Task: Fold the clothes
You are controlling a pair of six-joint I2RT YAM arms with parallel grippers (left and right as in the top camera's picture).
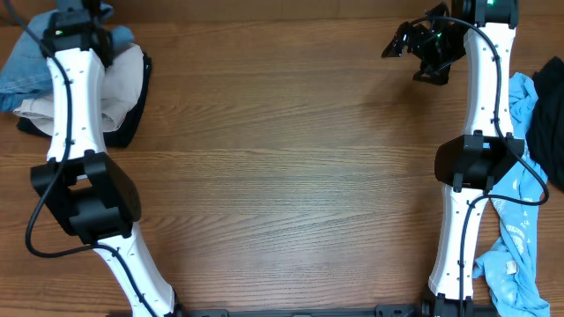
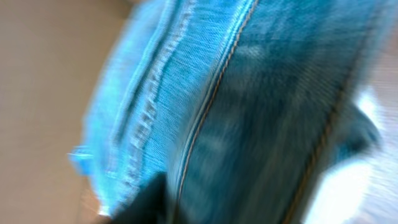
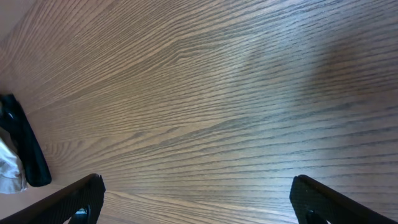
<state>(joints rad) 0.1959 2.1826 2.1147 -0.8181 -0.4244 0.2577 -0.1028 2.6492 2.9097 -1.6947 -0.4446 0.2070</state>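
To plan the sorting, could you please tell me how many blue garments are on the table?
2: the jeans heaped at the far left, and the cyan T-shirt along the right edge. Others may lie buried underneath.

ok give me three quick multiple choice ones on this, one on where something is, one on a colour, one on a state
1. Where do the jeans lie?
A. far left corner of the table
B. table centre
C. near right edge

2. What colour is the T-shirt at the right edge?
A. red
B. cyan
C. yellow

3. How is the right pincer?
A. shut on the jeans
B. shut on the T-shirt
C. open over bare wood

Answers:
1 A, the overhead view shows the denim heaped in the far left corner.
2 B, the cloth is pale cyan with white print.
3 C, the right wrist view shows it spread wide with only wood beneath.
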